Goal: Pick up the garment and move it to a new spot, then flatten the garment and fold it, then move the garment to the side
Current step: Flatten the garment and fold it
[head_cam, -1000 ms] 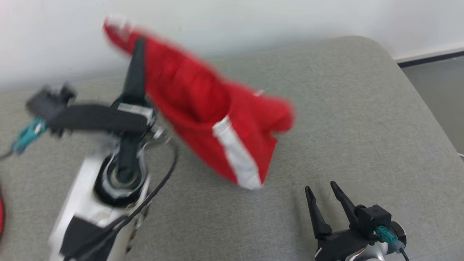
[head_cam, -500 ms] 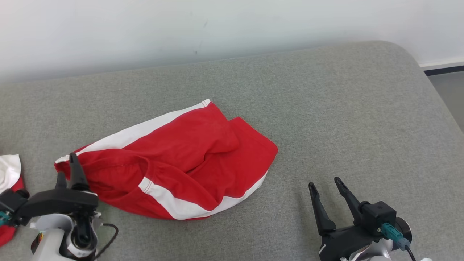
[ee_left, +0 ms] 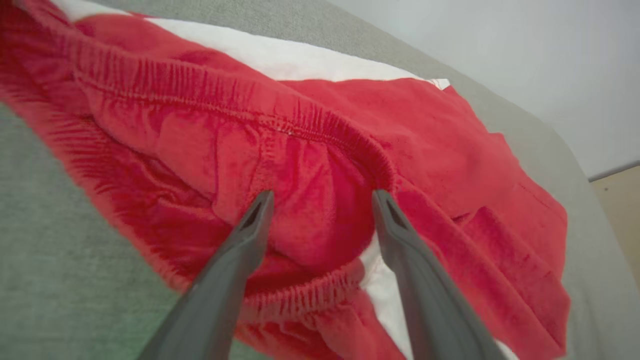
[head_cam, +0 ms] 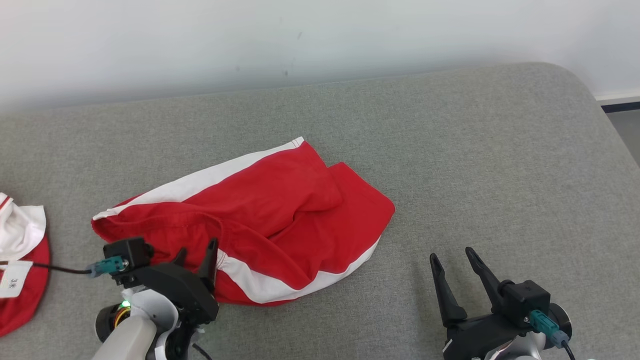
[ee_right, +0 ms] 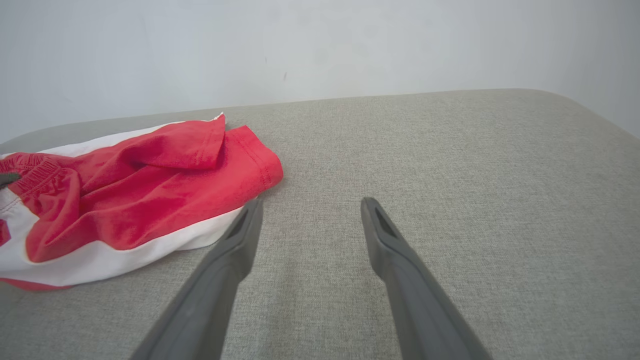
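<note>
The garment (head_cam: 265, 220), red shorts with white side stripes, lies crumpled on the grey cushioned surface (head_cam: 475, 165). My left gripper (head_cam: 196, 252) is open at the shorts' near left edge, by the waistband. In the left wrist view its spread fingers (ee_left: 250, 230) hover over the gathered red waistband (ee_left: 300, 140) with nothing pinched between them. My right gripper (head_cam: 452, 260) stands open at the lower right, apart from the garment. In the right wrist view the shorts (ee_right: 125, 190) lie to the left of its fingers (ee_right: 385, 235).
Another red and white garment (head_cam: 20, 255) lies at the far left edge. A pale wall (head_cam: 300, 40) runs behind the cushion. The cushion's rounded right corner (head_cam: 585, 95) drops off to the floor. Bare grey fabric spreads right of the shorts.
A second ago my left gripper held the shorts up in the air. It has let them go, they now lie on the cushion, and the gripper has moved right along the near edge.
</note>
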`<state>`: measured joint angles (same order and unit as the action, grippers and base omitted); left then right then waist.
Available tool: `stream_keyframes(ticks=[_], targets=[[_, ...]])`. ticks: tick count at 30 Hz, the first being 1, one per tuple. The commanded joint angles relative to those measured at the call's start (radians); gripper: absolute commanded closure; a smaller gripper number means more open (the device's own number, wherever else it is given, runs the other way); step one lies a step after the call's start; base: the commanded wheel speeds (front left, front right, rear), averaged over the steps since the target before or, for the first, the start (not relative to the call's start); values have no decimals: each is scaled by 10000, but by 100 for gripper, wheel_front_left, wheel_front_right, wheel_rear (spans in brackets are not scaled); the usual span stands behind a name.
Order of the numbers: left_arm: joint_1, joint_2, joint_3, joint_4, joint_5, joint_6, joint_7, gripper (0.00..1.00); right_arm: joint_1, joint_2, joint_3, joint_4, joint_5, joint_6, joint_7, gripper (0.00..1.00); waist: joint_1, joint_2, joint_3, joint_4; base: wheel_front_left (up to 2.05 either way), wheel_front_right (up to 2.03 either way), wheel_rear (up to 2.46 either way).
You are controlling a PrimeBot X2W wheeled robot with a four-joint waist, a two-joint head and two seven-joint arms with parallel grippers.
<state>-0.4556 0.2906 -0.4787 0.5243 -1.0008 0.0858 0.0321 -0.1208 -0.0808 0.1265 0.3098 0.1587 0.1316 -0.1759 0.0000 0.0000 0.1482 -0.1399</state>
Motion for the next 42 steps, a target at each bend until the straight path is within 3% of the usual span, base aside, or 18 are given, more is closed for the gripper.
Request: stream_keyframes(ticks=[1,3,7,12,17,25,31,32,33,36,42], targets=[[-35,106,-138,-166,195,149,164,0,0,22,26,-5,-33,-18,8,0,0,0,-4,-16,0,0,0],[62,265,-382,-417,396,242,499,0,37,33,23,-13,-21,-18,-9,0,0,0,-4,-36,0,0,0],[279,559,-774,-1068,515,30,1072,0,83,53,-33,20,12,-18,-56,0,0,0,7,-68,0,0,0],[252,971,-856,-1809,933,195,840,0,69,72,-74,49,-12,-18,-98,0,0,0,23,-66,0,0,0],[290,1635,-1389,-2549,1482,-122,1235,0,63,83,-62,90,-8,-18,-109,0,0,0,28,-29,0,0,0],[5,1936,-2021,-2486,2117,-224,1684,2,-65,109,9,118,-4,-18,-119,0,0,0,85,-9,0,0,0],[-312,1874,-2270,-2118,2457,-331,1721,34,-127,95,32,147,1,-19,-148,0,0,0,141,-55,0,0,0],[-386,1876,-2338,-2048,2502,-365,1771,52,-130,99,40,155,1,-19,-150,0,0,0,145,-69,0,0,0],[-448,1877,-2381,-1976,2510,-390,1796,55,-136,104,48,163,3,-19,-149,0,0,0,148,-84,0,0,0],[-546,1870,-2508,-1825,2615,-439,1876,100,-169,120,58,176,23,-19,-170,0,0,0,165,-121,0,0,0],[-491,1909,-2666,-1667,2695,-539,1865,100,-102,126,-16,223,20,-19,-221,0,0,0,137,-68,0,0,0]])
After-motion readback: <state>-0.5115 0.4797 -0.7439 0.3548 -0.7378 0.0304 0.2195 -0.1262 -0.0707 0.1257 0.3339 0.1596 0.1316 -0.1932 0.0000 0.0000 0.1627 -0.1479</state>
